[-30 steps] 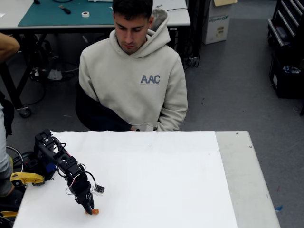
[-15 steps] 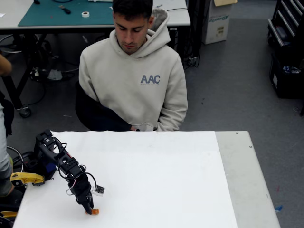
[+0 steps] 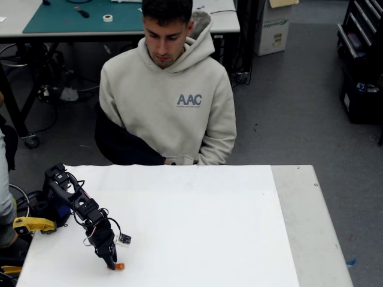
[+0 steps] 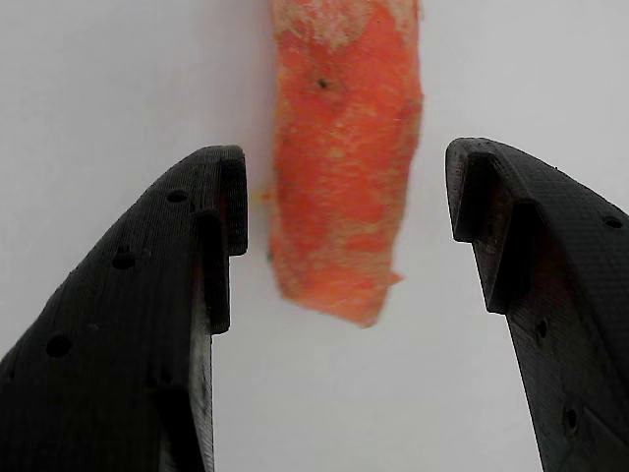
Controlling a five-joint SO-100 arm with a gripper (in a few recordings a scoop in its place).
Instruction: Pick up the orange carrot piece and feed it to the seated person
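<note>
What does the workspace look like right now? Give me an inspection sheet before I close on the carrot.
Surface: white table, a bare grey strip along its right side in the fixed view.
Job's things: orange carrot piece lies flat on the table near the front left; seated person at the far edge, looking down.
Clutter: nothing seen on the white sheet.
Grippers: gripper is open, down at the table, jaws either side of the carrot's near end with gaps on both sides.
Cables: thin wires loop along the arm.
Surroundings: grey floor, green-topped workbench behind, another person's sleeve at the left edge.
</note>
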